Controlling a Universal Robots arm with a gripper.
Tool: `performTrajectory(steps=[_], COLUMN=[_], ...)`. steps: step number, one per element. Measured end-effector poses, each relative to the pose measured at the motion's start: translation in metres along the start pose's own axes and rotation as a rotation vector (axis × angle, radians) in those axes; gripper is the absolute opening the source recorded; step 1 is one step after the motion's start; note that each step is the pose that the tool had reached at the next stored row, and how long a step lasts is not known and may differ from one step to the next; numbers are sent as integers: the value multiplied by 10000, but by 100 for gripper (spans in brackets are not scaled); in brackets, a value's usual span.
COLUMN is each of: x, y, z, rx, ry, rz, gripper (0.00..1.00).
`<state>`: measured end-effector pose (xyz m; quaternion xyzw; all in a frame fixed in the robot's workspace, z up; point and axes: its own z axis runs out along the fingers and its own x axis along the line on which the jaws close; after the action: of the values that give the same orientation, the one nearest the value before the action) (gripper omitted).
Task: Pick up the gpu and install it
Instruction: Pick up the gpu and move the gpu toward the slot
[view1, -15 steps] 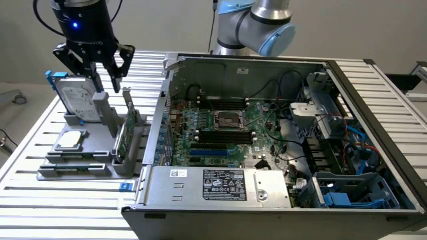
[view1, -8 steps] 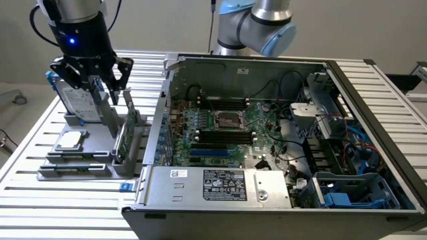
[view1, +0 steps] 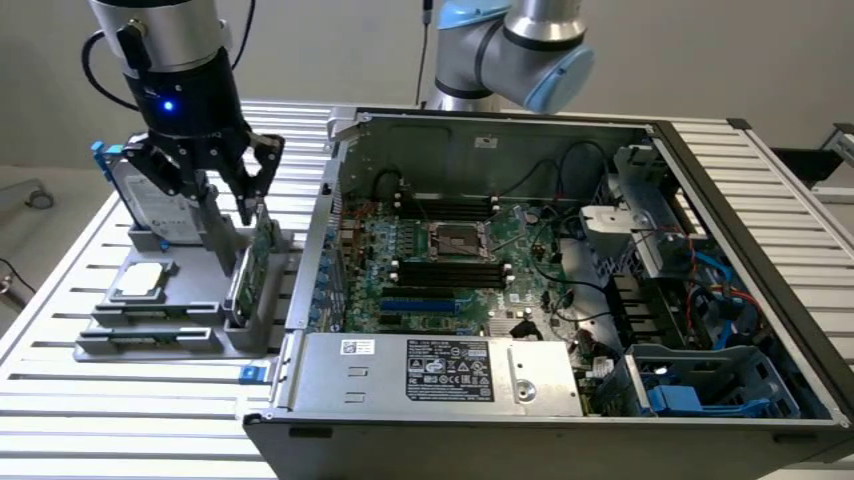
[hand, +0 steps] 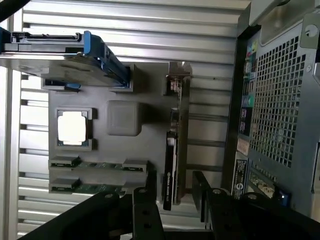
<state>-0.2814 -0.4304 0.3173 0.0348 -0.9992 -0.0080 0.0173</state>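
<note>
The hand (view1: 230, 222), fingers spread, hangs just above the gpu (view1: 254, 270), which stands on edge in a gray holder (view1: 160, 335).

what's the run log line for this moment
gripper: open | over: gpu | gpu: on edge in grey holder, not held

Gpu (view1: 251, 275) upright on edge in gray holder (view1: 200, 290).

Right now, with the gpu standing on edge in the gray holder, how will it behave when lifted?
Probably stiff: the gpu is a flat circuit board with a solid black shroud. Standing on its thin edge in the gray holder, it could tip if pushed sideways. Its exposed green board face likely scratches easily.
</note>
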Motion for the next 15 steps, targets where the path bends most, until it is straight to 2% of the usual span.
performTrajectory(steps=[9,12,15], x=[-19,34,65], y=[89,105,104], z=[165,221,252], rx=[7,50,137], ry=[1,5,12], rz=[3,12,14], gripper=[42,42,42])
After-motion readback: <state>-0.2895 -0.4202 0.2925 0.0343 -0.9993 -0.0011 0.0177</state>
